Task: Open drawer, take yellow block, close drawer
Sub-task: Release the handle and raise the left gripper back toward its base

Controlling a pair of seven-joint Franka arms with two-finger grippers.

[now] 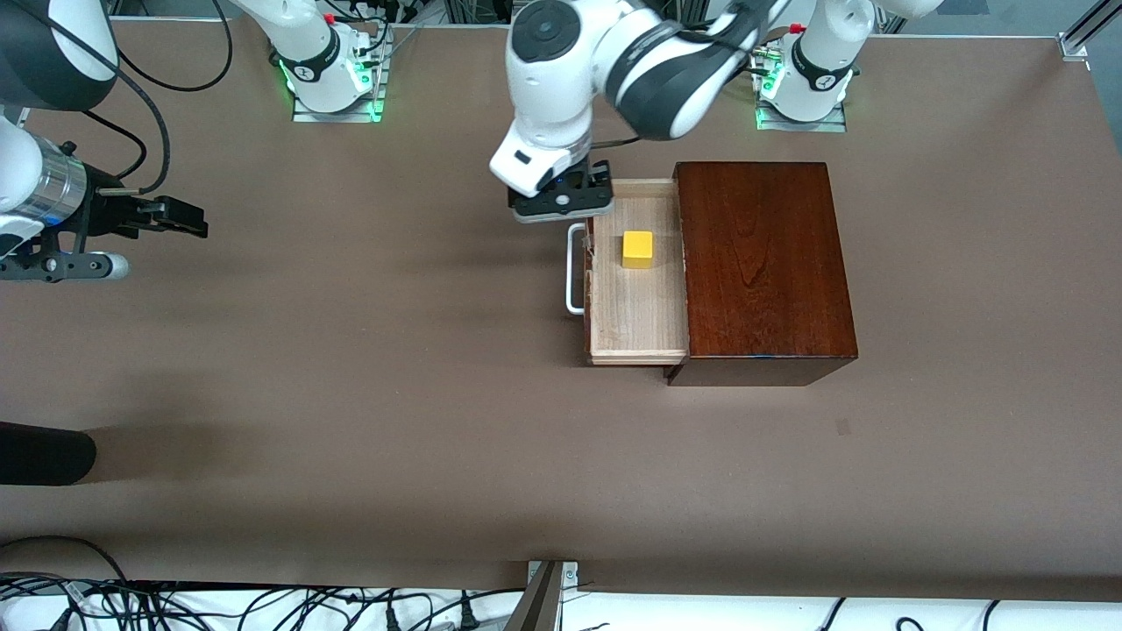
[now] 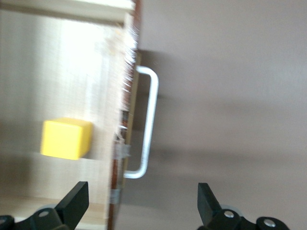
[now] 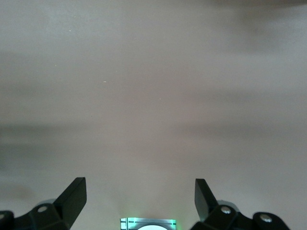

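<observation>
Cables run along the edge closest to us, and just above them we meet the brown surface, bare and matte over a long stretch. Moving up, we reach the box, dark glossy wood, with its drawer pulled out toward the right arm's end; the pale tray lies exposed and its white handle juts out in front. We see the yellow block sitting in that tray, upright and free of the walls, nothing touching it. So we judge the opening done and the pick next. That explains the left hand: it hangs over the drawer's front corner, fingers spread wide and holding nothing, the block just beside its line of descent. In the left wrist view the block and handle both lie ahead of the spread fingertips. The right hand waits over bare surface at its own end, also wide and holding nothing. Farthest up, both bases glow green.
</observation>
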